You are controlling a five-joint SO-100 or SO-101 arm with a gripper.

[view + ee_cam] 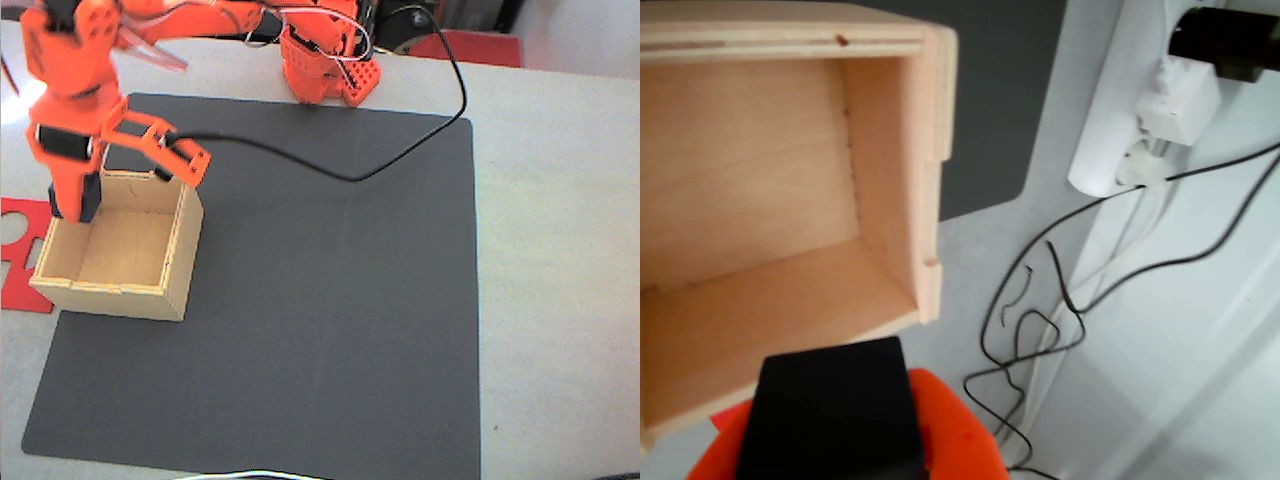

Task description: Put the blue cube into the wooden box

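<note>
Fixed view: orange gripper [82,200] hangs at the far-left corner of the wooden box [170,270], clamped on the blue cube [90,195]. Box sits on the left edge of the dark mat [330,330]. Wrist view: cube [830,415] rests against an orange finger [955,430], near the box [890,160] rim, box interior bare.

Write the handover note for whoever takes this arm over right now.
Gripper: shut on the blue cube, held at the far-left rim of the wooden box in the fixed view.
Box: on the left part of the dark mat, open top, nothing inside in the wrist view.
Done: cube picked up and carried to the box.
Left: shift fully over the opening, release, pull the arm back. Mind the black cable trailing across the mat.
</note>
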